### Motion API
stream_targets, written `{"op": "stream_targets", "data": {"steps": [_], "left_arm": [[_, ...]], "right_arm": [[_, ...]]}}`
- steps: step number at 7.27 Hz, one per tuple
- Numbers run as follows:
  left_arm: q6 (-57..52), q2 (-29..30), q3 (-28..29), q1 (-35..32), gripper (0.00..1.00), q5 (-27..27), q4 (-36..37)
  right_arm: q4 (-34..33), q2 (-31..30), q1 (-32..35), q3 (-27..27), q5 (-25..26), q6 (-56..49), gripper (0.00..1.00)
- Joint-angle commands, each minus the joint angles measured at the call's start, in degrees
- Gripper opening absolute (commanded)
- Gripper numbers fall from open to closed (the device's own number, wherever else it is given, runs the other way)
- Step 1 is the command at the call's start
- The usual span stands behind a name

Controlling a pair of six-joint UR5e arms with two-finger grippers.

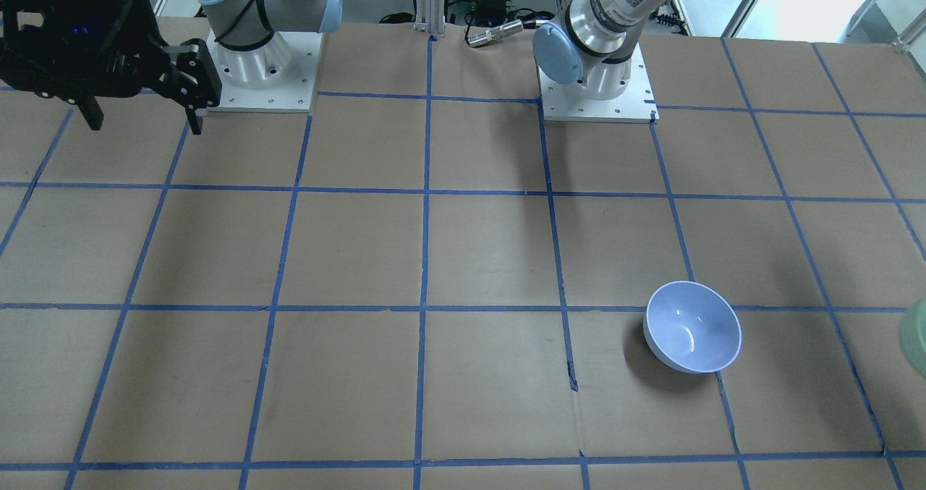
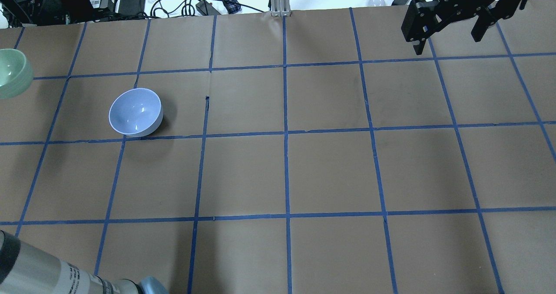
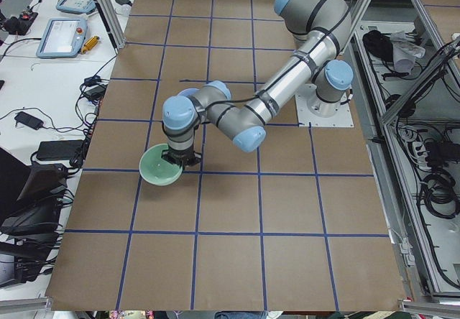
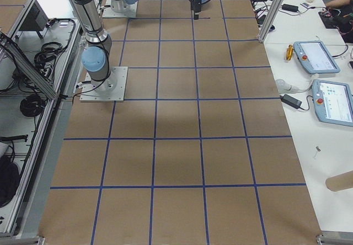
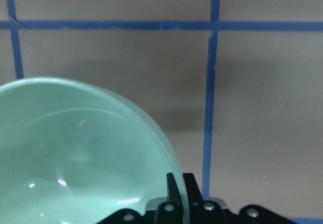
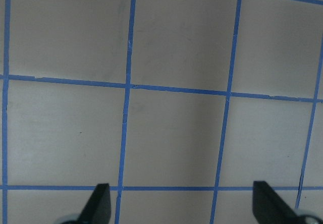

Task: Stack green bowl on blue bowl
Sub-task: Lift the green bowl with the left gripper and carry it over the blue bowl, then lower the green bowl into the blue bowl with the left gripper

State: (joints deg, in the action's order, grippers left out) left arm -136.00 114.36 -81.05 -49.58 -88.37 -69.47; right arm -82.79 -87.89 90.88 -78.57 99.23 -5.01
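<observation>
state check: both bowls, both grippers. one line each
green bowl: upright, empty, rim pinched by left gripper
blue bowl: upright, empty, on the table, nothing stacked in it
left gripper: jaws shut on green bowl's rim
right gripper: jaws open, holding nothing, above the table

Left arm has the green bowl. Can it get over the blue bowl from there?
Probably yes. The left gripper is shut on the green bowl, and the blue bowl stands upright nearby on that arm's side, with only bare table between them. The right gripper is far across the table.
</observation>
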Motion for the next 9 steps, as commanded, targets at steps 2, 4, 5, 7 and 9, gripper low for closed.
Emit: {"op": "stream_targets", "data": {"steps": [2, 4, 5, 7, 9], "left_arm": [[7.7, -12.6, -13.4, -10.6, 0.0, 1.7, -2.0], [14.3, -18.1, -23.7, -11.8, 0.0, 3.0, 1.1], [19.3, -18.2, -25.5, -15.1, 0.0, 2.9, 2.9], [23.6, -19.1, -28.6, -20.5, 0.0, 2.3, 7.8], [23.2, -18.0, -33.8, -20.8, 0.0, 2.2, 19.0]], "right_arm": [[0.0, 0.0, 0.0, 0.0, 0.0, 0.0, 1.0], [0.0, 0.0, 0.0, 0.0, 0.0, 0.0, 1.0], [0.0, 0.0, 0.0, 0.0, 0.0, 0.0, 1.0], [0.0, 0.0, 0.0, 0.0, 0.0, 0.0, 1.0], [0.0, 0.0, 0.0, 0.0, 0.0, 0.0, 1.0]]}}
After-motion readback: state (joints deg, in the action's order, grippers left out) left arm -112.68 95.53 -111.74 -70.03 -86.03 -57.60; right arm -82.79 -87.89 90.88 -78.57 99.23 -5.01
